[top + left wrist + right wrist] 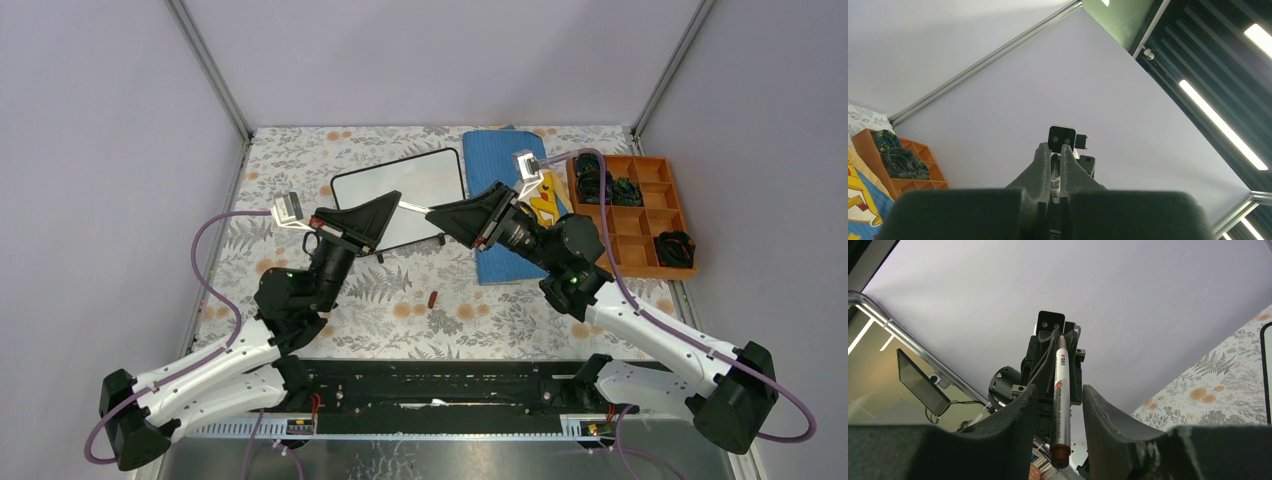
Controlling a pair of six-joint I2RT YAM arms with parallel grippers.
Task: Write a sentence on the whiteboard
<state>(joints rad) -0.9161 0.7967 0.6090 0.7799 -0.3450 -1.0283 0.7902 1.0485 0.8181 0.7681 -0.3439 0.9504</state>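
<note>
The whiteboard [400, 195] lies at the back middle of the table, and I see no writing on it. A silver marker [413, 207] with a red-brown end hangs in the air above the board's front edge, between my two grippers. My left gripper [397, 198] is shut on the marker [1055, 180], as the left wrist view [1053, 148] shows. My right gripper [431, 211] faces it, open. Its jaws [1058, 388] stand on both sides of the marker [1060, 390] with a gap on each side. The sentence is not in view.
A small red-brown cap [433, 298] lies on the flowered tablecloth in front of the board. A blue cloth [500, 160] with a yellow figure lies right of the board. An orange compartment tray [648, 215] with dark items stands at the far right.
</note>
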